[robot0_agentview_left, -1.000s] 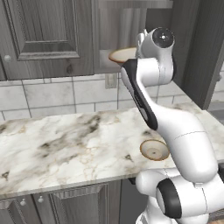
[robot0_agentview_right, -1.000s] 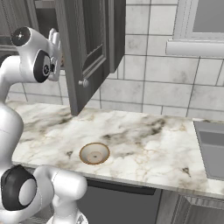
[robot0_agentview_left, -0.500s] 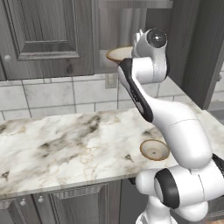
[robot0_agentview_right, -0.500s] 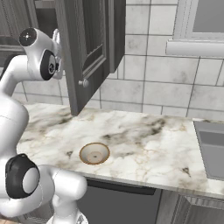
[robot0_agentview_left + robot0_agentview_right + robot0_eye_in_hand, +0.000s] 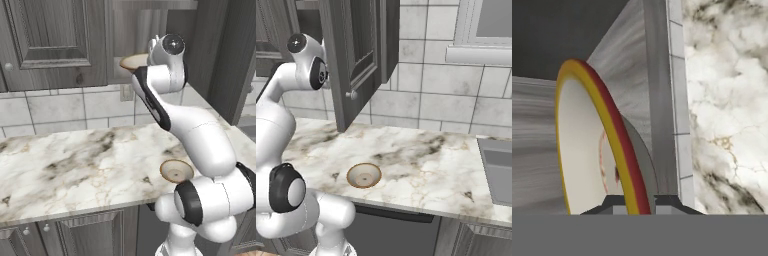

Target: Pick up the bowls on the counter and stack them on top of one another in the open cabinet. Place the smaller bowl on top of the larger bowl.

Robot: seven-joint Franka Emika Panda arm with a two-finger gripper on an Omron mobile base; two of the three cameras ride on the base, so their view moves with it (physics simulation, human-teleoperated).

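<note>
Larger bowl [image 5: 587, 145] pinched by fingers [image 5: 614, 202] at open cabinet [image 5: 145, 35]

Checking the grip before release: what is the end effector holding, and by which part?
The end effector is shut on the larger bowl, pinching its rim, at the open cabinet.

The setting is a domestic kitchen. Below the gripper [image 5: 634, 202] runs a long white marble counter [image 5: 75, 165] with grey veining, backed by a wall of pale square tiles [image 5: 441, 100]; grey wood-grain base cabinets [image 5: 90, 235] sit under the slab. Level with the gripper hang matching wall cabinets [image 5: 50, 40] with raised-panel doors, and a sink basin [image 5: 498, 170] is set into the counter well off to its side.
</note>
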